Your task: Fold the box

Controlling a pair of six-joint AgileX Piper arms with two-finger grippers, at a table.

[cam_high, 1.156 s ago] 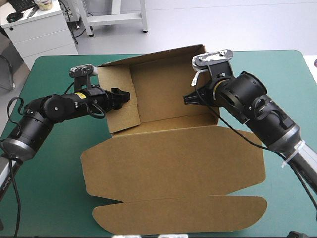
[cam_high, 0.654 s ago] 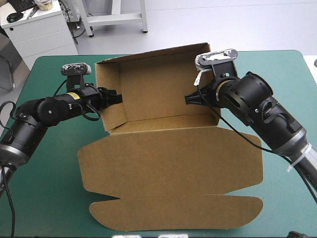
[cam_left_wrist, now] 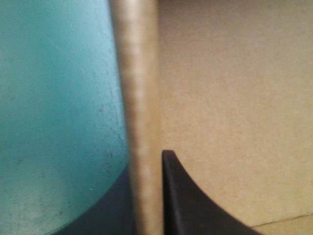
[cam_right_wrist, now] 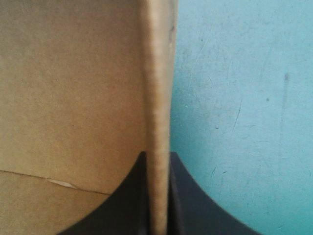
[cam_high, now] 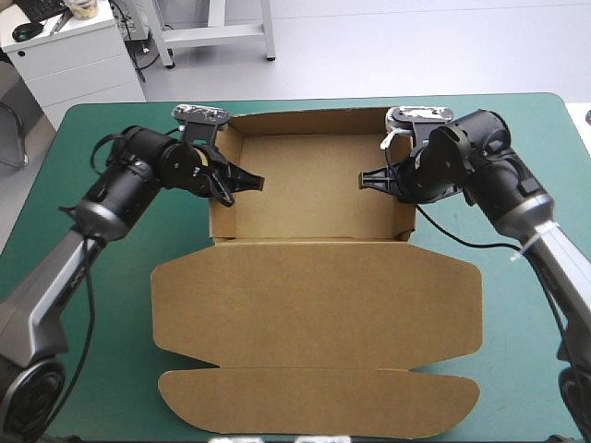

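The brown box (cam_high: 314, 189) is held up as an open tray over the table's far middle, its lid (cam_high: 314, 295) lying flat toward the front with a tuck flap (cam_high: 319, 401) at the near edge. My left gripper (cam_high: 242, 183) is shut on the tray's left wall, one finger inside and one outside. In the left wrist view the wall's edge (cam_left_wrist: 139, 98) runs up between the black fingers (cam_left_wrist: 195, 205). My right gripper (cam_high: 374, 180) is shut on the right wall; that wall's edge (cam_right_wrist: 159, 98) stands between its fingers (cam_right_wrist: 195, 205).
Bare teal-green cover (cam_high: 92, 323) lies on both sides of the lid. A white cabinet (cam_high: 69, 55) stands beyond the table's far left corner.
The left gripper has gone from open to shut on the left wall. The tray, skewed earlier, has turned square to the table, and both grippers have moved lower.
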